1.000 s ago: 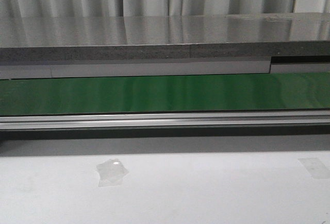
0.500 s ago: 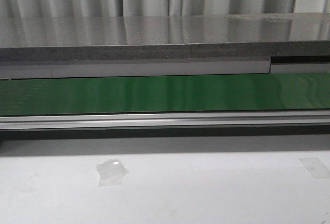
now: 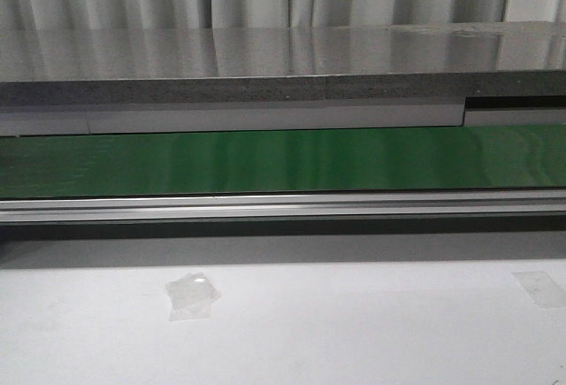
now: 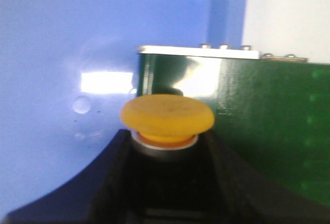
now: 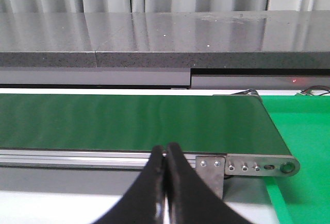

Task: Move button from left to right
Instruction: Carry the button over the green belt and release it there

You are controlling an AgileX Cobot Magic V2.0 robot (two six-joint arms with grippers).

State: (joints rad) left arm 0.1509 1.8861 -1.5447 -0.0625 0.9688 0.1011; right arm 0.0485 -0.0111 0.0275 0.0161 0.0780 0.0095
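In the left wrist view the button [image 4: 166, 118] fills the middle: a round yellow-orange cap on a silver collar, its dark body sunk between the black fingers. My left gripper [image 4: 166, 154] is shut on the button, holding it over the end of the green belt [image 4: 258, 126] beside a blue tray [image 4: 67, 69]. My right gripper [image 5: 165, 154] is shut with nothing in it, its fingertips pressed together in front of the conveyor's rail. Neither gripper nor the button shows in the front view.
A green conveyor belt [image 3: 283, 159] runs across the front view behind an aluminium rail [image 3: 283, 205]. A grey shelf [image 3: 265, 66] lies beyond it. Pieces of clear tape [image 3: 192, 294] lie on the white table. In the right wrist view the belt's end roller [image 5: 268, 167] borders a green surface [image 5: 304, 131].
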